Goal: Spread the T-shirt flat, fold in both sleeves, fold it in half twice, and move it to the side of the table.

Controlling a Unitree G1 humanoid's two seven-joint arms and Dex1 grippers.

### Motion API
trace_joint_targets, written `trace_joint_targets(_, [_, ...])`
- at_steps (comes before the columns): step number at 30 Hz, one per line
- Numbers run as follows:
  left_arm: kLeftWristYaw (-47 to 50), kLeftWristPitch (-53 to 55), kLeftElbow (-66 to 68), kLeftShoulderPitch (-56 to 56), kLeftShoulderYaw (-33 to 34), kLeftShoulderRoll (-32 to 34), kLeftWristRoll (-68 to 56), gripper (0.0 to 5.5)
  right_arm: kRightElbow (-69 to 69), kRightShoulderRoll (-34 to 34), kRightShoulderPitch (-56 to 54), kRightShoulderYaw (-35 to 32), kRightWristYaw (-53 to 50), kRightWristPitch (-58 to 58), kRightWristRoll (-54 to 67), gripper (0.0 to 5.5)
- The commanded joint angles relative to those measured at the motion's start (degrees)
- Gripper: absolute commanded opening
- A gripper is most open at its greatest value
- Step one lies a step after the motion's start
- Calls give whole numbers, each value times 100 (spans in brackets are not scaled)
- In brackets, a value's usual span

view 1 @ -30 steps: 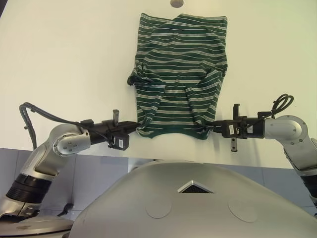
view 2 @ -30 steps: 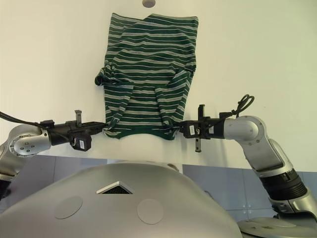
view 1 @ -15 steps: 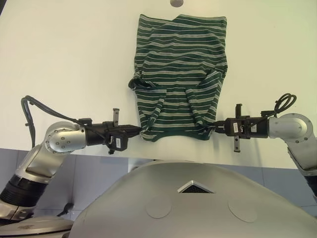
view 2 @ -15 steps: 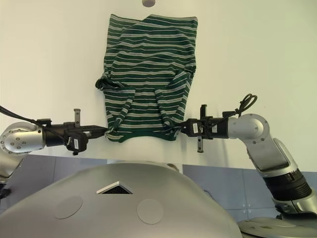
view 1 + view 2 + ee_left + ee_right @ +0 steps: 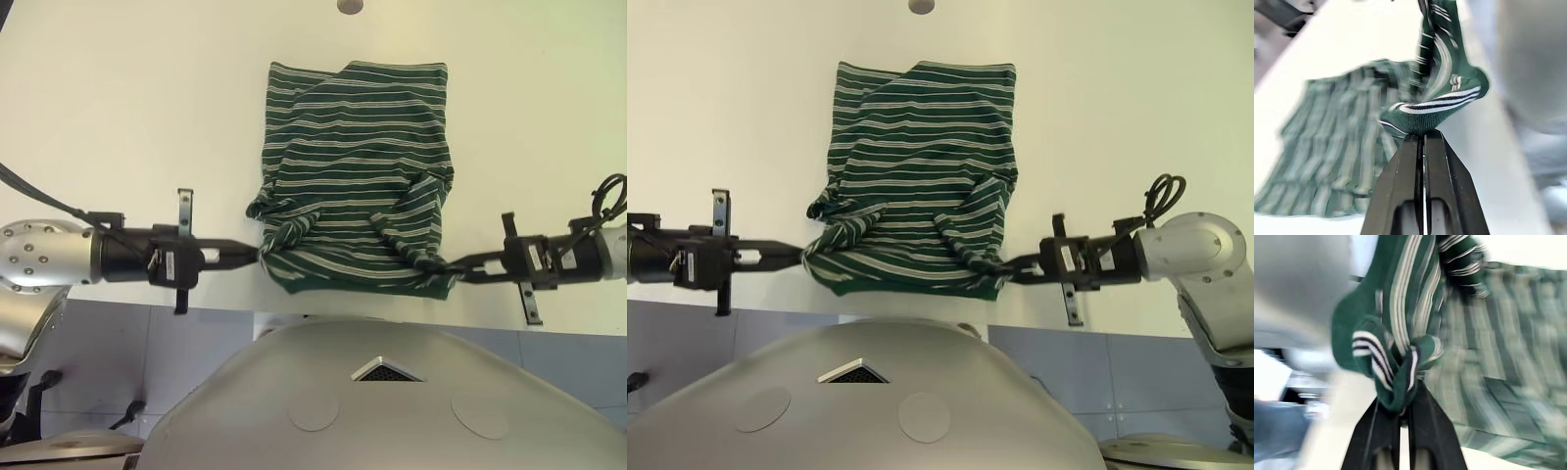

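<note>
left gripper (image 5: 257, 255): at the near left, just inside the table's near edge. The arm lies level and the fingers point right. The jaws are pressed together on the bunched near-left corner of the T-shirt, and the wrist view shows a wad of striped cloth right at the tips.
right gripper (image 5: 453, 266): at the near right, level with the other gripper, fingers pointing left. The jaws are clamped on the near-right corner of the cloth, which is wadded around the tips.
T-shirt (image 5: 358, 166): dark green with thin white stripes, in the middle of the table. Its near hem is stretched between the two grippers, close to the near table edge. The held corners are lifted off the surface. Creases run out from both pinched corners, and a rumpled fold sits on the left side just beyond the left corner. The far part lies flat and narrower than the near hem, with a straight far edge and a slanting overlap at the far-left corner.
table (image 5: 127, 117): pale cream top, bare to the left and right of the cloth.
grey disc (image 5: 349, 6): small and round, just beyond the cloth's far edge, not touching it.
</note>
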Motion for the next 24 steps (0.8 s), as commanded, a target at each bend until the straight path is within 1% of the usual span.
trace_joint_targets(1, [217,-51,878,-965,-532,-463,789,0,1157,524,-1194,707,-876,-380,-1440,0])
trace_joint_targets(6, [712,-664,2476,-2393,-1094,-1263,2004,0,2333,1291,-2450,1258,-1874,-877,-2653,0])
trace_joint_targets(9, [880,-991,3352,-3075,-1251,-1626,2360,0,2874,1619,-2979,1395,-2230,-1099,-2983,0])
trace_joint_targets(14, [1431,-1708,5308,-4529,-1487,-2277,3071,0,3913,2075,-3947,1493,-2648,-1345,-3291,0])
trace_joint_targets(17, [1599,-2112,6100,-4977,-1575,-2468,3320,0,4367,2209,-4219,1528,-2738,-1517,-3380,0])
trace_joint_targets(19, [1831,-2335,6986,-5450,-1717,-2708,3601,0,5034,2513,-4615,1658,-2995,-1660,-3564,0])
trace_joint_targets(22, [2320,-2609,8247,-6026,-1970,-3068,4089,0,5910,2802,-4979,1874,-3349,-1917,-3911,0])
trace_joint_targets(24, [2827,-2849,8901,-6268,-2261,-3176,4607,0,6354,2912,-5113,1978,-3560,-2106,-4098,0])
